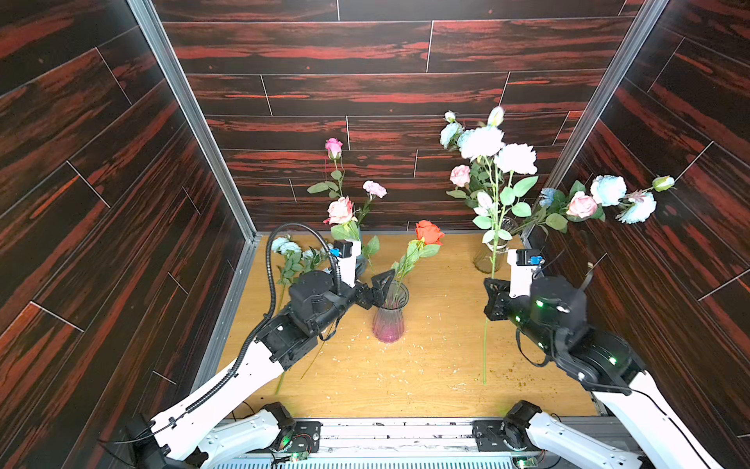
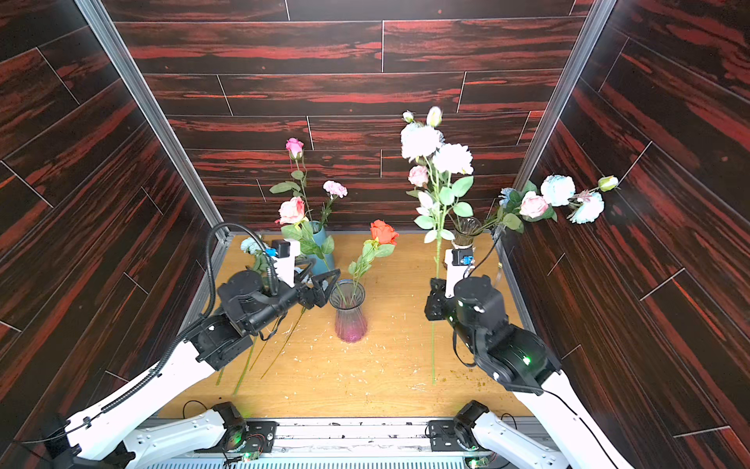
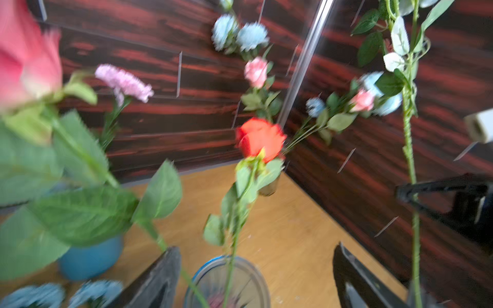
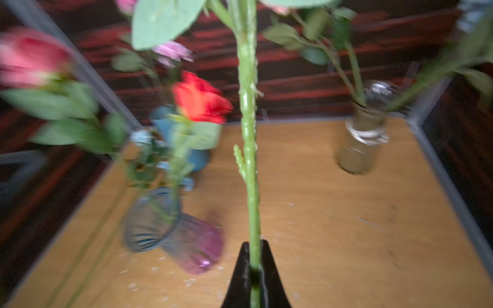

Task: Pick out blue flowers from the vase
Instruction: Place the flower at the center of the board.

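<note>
In both top views the left hand [image 1: 375, 289] [image 2: 320, 290] hovers at the rim of the purple vase [image 1: 389, 323] [image 2: 350, 320], its jaws spread wide and empty. That vase stands mid-table [image 1: 426, 365] and holds a red rose [image 1: 429, 232] and a pink one. The right hand [image 1: 493, 301] [image 2: 434, 301] is clamped on the long green stem of a blue flower spray [image 1: 483, 143] [image 2: 422, 142]. The pale heads stand high above the hand and the stem hangs below it. Loose blue flowers [image 1: 286, 246] [image 2: 249, 245] lie on the table by the left wall, beside the teal vase [image 2: 320, 239] of pink flowers [image 1: 340, 210]. Other blue blooms [image 1: 607, 189] lean out of the clear glass vase [image 1: 483, 262] in the far right corner.

The left wrist view is blurred. The left hand's fingers [image 3: 160, 277] stand well apart, with the purple vase's mouth [image 3: 226, 277] and the rose stems between them. Two of the loose blue flowers [image 3: 34, 294] show near the teal vase [image 3: 90, 258]. Across the table the right hand [image 3: 408, 193] pinches the blue flower spray's stem [image 3: 409, 149].

The right wrist view, also blurred, shows the right hand [image 4: 253, 256] with its two black fingers [image 4: 269, 266] closed tight on that stem [image 4: 248, 133]. Beyond it are the purple vase [image 4: 192, 240], the red rose [image 4: 200, 98] and the clear glass vase [image 4: 365, 138].
</note>
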You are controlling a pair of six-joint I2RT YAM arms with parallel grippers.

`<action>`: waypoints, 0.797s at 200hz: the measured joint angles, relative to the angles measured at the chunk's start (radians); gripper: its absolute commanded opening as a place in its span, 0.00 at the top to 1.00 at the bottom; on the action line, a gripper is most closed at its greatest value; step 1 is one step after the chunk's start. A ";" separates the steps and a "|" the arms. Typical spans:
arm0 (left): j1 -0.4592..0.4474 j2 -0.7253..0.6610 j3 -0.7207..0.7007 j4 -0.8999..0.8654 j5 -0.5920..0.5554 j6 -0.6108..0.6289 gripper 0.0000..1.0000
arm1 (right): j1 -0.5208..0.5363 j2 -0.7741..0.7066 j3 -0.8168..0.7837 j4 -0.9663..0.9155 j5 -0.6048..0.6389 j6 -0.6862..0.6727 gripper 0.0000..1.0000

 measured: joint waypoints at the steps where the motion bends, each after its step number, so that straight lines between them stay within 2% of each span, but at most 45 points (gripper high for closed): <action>1: 0.000 0.000 -0.003 -0.001 -0.004 0.001 0.09 | -0.008 0.002 -0.003 -0.003 0.001 0.000 1.00; 28: 0.000 -0.027 -0.064 -0.003 -0.086 0.048 0.09 | -0.176 0.050 -0.097 -0.003 -0.074 0.011 1.00; 44: 0.000 -0.054 -0.088 -0.006 -0.132 0.074 0.09 | -0.237 0.085 -0.150 0.005 -0.135 0.021 1.00; 102: 0.001 -0.127 -0.156 0.022 -0.302 0.091 0.09 | -0.290 0.291 -0.177 0.089 -0.296 0.024 1.00; 142: 0.005 -0.093 -0.156 0.031 -0.321 0.084 0.09 | -0.344 0.339 -0.274 0.166 -0.377 0.025 1.00; 159: 0.005 -0.079 -0.156 0.031 -0.323 0.084 0.09 | -0.347 0.402 -0.285 0.195 -0.397 0.024 1.00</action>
